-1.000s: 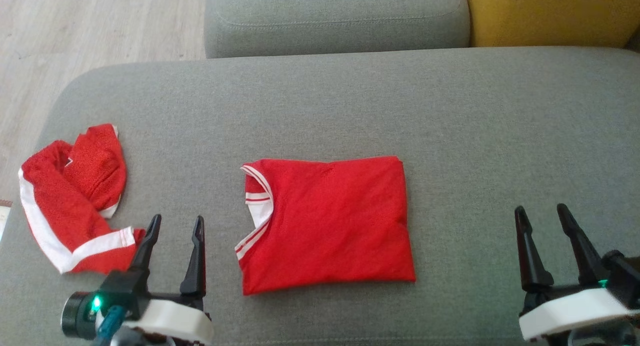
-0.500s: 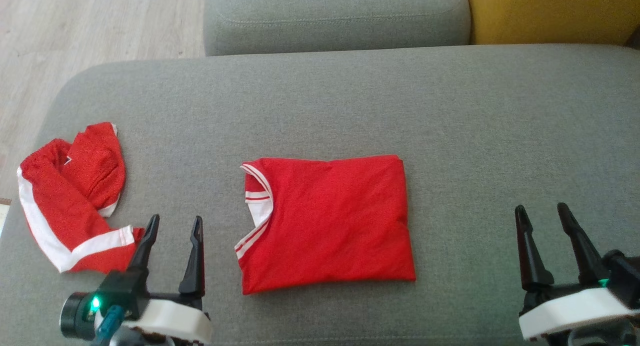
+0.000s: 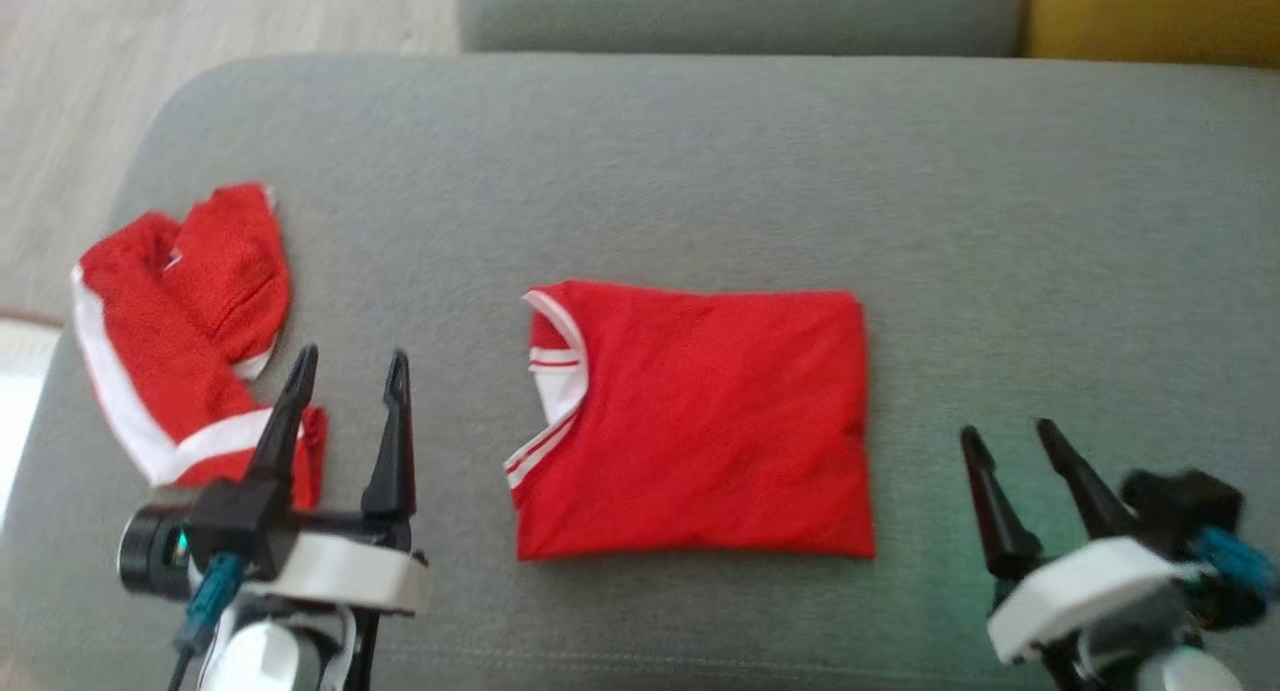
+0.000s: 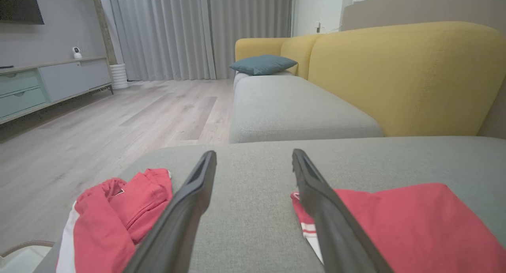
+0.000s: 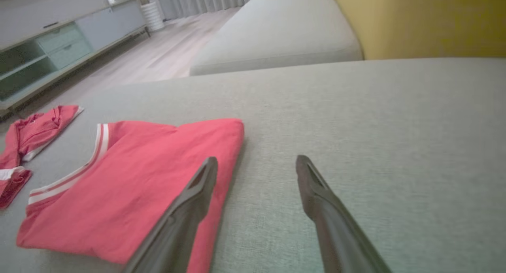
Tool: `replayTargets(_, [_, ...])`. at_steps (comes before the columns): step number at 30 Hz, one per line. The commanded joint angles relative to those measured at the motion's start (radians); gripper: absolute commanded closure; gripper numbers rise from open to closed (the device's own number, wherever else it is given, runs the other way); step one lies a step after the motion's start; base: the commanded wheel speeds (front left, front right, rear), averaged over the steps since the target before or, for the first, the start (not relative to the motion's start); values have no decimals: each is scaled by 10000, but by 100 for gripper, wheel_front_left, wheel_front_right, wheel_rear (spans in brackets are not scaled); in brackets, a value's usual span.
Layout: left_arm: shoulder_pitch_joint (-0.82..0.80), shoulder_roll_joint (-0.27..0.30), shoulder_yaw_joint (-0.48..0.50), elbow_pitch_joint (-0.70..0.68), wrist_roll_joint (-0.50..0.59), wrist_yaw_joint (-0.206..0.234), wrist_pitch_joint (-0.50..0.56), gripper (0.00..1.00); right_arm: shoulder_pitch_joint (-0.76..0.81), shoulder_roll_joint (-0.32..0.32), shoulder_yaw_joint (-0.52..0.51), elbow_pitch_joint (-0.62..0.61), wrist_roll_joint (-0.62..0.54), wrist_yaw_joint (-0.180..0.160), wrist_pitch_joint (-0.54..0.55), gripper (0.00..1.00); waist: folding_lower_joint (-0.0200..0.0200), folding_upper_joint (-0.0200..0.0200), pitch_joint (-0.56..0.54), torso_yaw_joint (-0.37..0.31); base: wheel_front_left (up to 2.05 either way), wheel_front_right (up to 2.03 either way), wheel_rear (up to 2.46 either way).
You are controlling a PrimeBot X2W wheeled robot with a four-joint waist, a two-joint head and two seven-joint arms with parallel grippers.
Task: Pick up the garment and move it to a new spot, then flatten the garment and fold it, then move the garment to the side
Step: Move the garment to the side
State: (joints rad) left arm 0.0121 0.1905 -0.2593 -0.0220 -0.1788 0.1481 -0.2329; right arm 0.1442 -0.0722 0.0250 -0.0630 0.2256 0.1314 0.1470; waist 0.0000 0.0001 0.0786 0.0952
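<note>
Grey fabric sofa seat (image 3: 700,151) carries the folded red T-shirt with white-striped collar (image 3: 700,421) at its centre, flat and squared. Left claw (image 3: 351,354) and right claw (image 3: 1006,430) flank it, both wide and empty, probably positioned for the sideways transfer. Crumpled red-and-white garment (image 3: 180,311) lies apart at the left.

- grey sofa seat (image 3: 700,171), broad and flat, fabric covered.
- yellow backrest (image 4: 407,79) beside it; teal cushion (image 4: 263,64) at far end.
- pale wood floor (image 4: 99,127).
- grey curtains (image 4: 197,32), full length.
- low cabinet (image 4: 39,87) with drawers along the wall.
</note>
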Motion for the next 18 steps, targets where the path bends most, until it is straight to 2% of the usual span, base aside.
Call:
replayTargets(1, [-561, 73, 280, -331, 77, -11, -107, 0, -595, -171, 316, -198, 53, -7, 65, 0, 0, -1, 285, 340, 0, 0, 0])
replayTargets(7, [-1284, -231, 153, -168, 169, -129, -264, 0, -1858, -97, 908, 1941, 207, -7, 535, 0, 0, -1, 812, 1276, 0, 0, 0])
replayTargets(14, [-1591, -504, 97, -182, 334, -321, -285, 0, -2787, 32, 966, 4325, 254, -7, 775, 0, 0, -1, 951, 1804, 0, 0, 0])
replayTargets(16, [-1544, -546, 133, -192, 382, -349, -286, 0, -2881, 61, 1120, 4677, 407, -7, 862, 100, 0, -1, 910, 1828, 0, 0, 0])
replayTargets(18, [-1471, -580, 197, -213, 417, -357, -287, 0, -2945, 73, 1274, 4790, 515, -7, 880, 100, 0, -1, 894, 1759, 0, 0, 0])
